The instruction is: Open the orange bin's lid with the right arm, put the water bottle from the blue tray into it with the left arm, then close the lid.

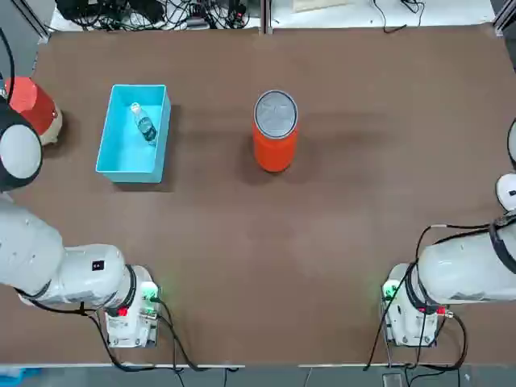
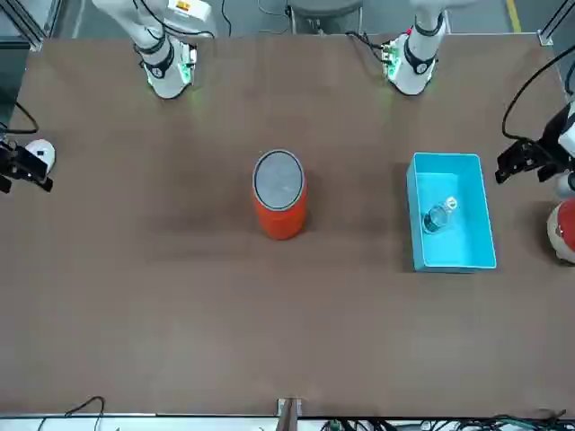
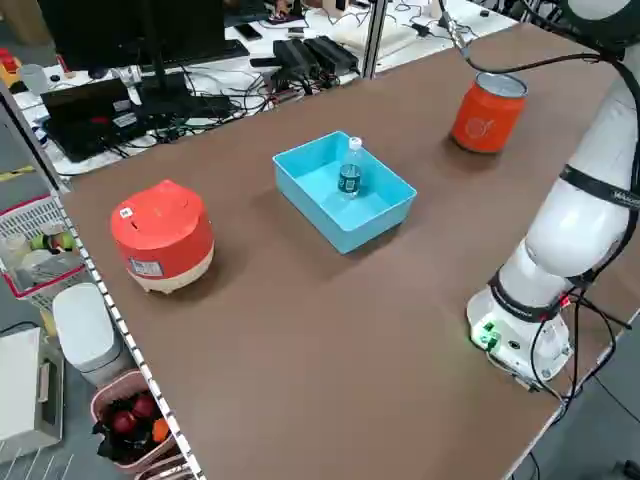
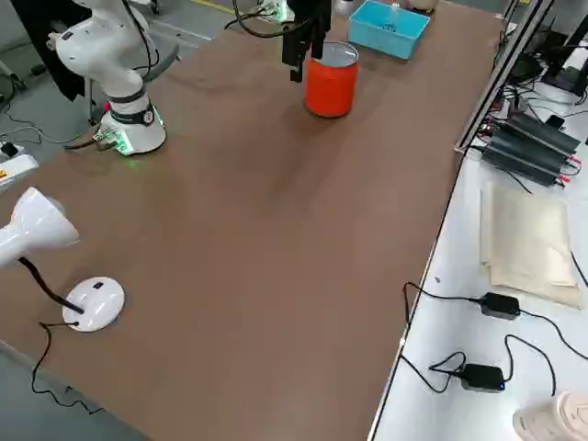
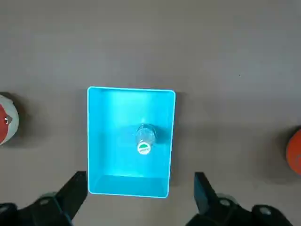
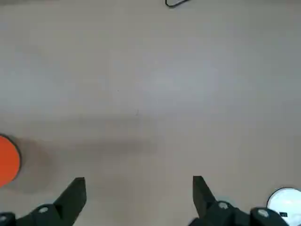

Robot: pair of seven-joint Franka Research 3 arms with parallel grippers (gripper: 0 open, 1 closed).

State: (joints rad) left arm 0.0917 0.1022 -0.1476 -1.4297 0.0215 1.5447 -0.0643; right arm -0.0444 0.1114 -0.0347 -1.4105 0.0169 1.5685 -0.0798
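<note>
The orange bin (image 1: 274, 149) stands upright mid-table with its grey lid (image 1: 276, 111) lying flat on top. To its left, the blue tray (image 1: 121, 157) holds the water bottle (image 1: 144, 123), which stands upright with its cap (image 5: 143, 148) facing up. My left gripper (image 5: 139, 182) hovers open, high above the tray's near end, and also shows as the left gripper (image 2: 530, 160) at the table's side. My right gripper (image 6: 138, 186) hangs open, high over bare table to the right of the bin (image 6: 7, 162). From across the table, the right gripper (image 2: 22, 168) is at the table's edge. Neither gripper holds anything.
A red-and-white rounded cooker (image 1: 34, 109) sits left of the tray near the table's edge. A white desk lamp base (image 4: 92, 303) rests near the right arm's side. Cables and power bricks (image 4: 528, 142) lie beyond the far edge.
</note>
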